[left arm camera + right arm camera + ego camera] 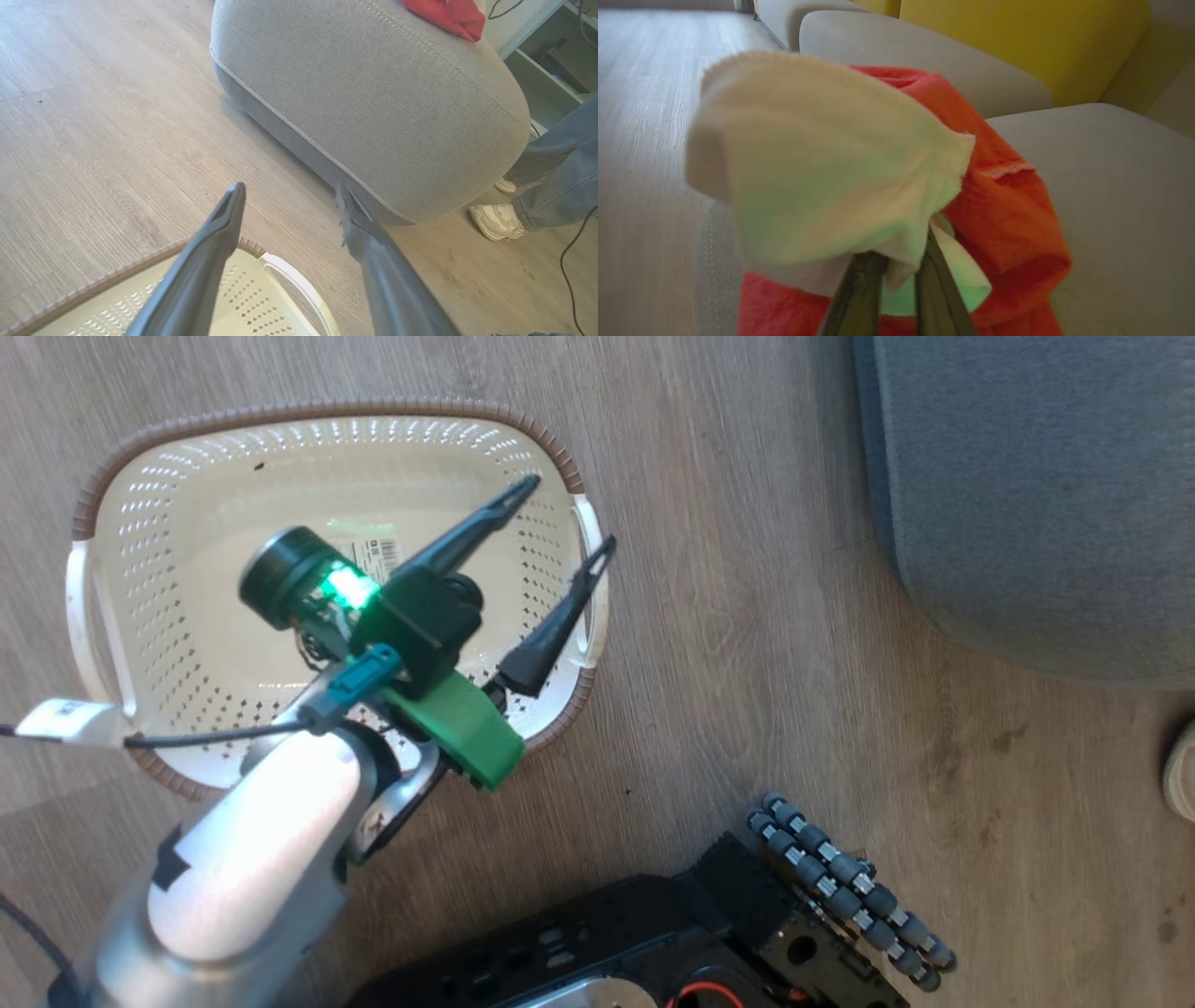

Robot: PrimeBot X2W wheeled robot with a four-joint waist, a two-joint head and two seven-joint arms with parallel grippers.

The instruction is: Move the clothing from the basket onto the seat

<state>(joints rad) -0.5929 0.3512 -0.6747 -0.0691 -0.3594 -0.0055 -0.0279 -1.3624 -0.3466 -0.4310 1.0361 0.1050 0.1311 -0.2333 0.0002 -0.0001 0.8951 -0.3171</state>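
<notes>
Here, from the head view, my left gripper (570, 513) hangs over the small cream plastic basket with perforated sides and a brown woven-look rim (308, 411), its two long dark fingers spread wide and holding nothing. The basket's label sticker (375, 552) lies in plain sight on its bottom. The basket stands on the pale wood-grain floor (747, 663), well apart from the large grey fabric-upholstered seat (1027, 495) at far right.

From the left wrist, the left gripper (289, 189) shows spread fingers above the basket's rim (140, 263) and white side handle (299, 284). Beyond them rises the seat's rounded corner (373, 93) with its pale stitching. Soft bright red clothing (448, 16) lies on the seat's top at the far edge. A person's pale shoe (495, 221) and blue jeans leg (560, 172) stand to the right of the seat.

From the right wrist, my right gripper (899, 266) is clamped on the red-and-white clothing (1004, 210), which bunches over the fingers above the seat (1111, 186). Whether the fabric rests on the cushion, I cannot tell. A yellow back cushion (1017, 42) stands behind.
</notes>
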